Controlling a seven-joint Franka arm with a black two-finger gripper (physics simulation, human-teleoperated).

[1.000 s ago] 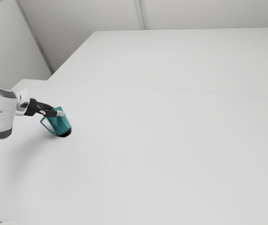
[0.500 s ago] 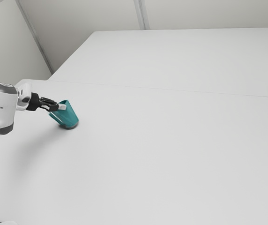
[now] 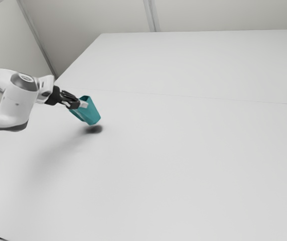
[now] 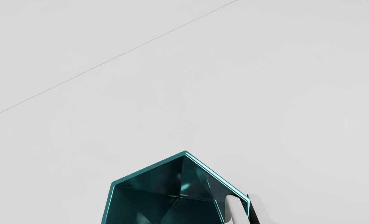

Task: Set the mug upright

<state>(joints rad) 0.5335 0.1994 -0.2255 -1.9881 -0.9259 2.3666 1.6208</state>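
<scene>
Pale, bare tabletop (image 3: 183,160) is spread beneath a teal faceted mug (image 3: 91,112), which is held at a slant above its shadow (image 3: 94,129), its base swung toward the exterior view's right. Its wall is pinched near the rim (image 4: 217,176) by the black two-finger gripper (image 3: 83,104), nearly closed, with one fingertip inside the mouth and the other outside. Because the mug is gripped at one edge only, it could be pivoted or let slip. If it were lowered at this slant, one base edge would probably be met first, and it might be toppled on release.
</scene>
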